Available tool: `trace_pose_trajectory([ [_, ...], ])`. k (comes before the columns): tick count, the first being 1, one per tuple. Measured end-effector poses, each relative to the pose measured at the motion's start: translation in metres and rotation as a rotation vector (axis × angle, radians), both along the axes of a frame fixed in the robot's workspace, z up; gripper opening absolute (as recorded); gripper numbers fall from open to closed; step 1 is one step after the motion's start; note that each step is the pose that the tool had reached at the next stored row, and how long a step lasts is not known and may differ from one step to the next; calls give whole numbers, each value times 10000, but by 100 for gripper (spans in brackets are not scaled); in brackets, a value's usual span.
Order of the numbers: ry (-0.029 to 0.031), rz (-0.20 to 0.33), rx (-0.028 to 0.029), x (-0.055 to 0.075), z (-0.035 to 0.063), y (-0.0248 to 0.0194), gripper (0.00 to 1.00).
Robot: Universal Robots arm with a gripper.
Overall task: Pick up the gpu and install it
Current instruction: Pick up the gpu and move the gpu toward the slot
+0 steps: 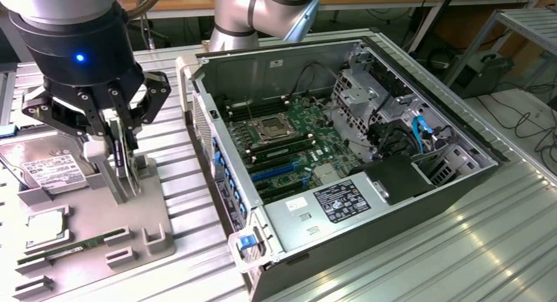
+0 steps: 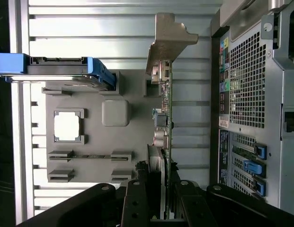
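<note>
Green gpu (image 2: 168, 104), silver bracket (image 2: 169, 38), grey tray (image 2: 132, 94), blue-cornered hard drive (image 2: 57, 71)

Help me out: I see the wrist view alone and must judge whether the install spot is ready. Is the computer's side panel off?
Observer: Yes. The computer case lies open side up, with its motherboard exposed.
Operator: Any card in the expansion slots?
Observer: None that I can see. The blue slots look free.
Operator: Is the gpu out of its holder?
Observer: No. The gripper is closed on the gpu, whose lower edge appears seated in the gray fixture, at the exterior view's left of the case.
</note>
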State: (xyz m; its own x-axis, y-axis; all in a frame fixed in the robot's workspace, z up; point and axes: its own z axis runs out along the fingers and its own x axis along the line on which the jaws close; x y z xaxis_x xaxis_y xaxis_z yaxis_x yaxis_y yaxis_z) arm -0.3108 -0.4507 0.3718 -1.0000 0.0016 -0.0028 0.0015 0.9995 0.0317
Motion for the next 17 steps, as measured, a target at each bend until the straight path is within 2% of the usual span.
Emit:
trace_pose_trajectory([
  [17, 0, 1, 0, 1, 290, 0, 27],
])
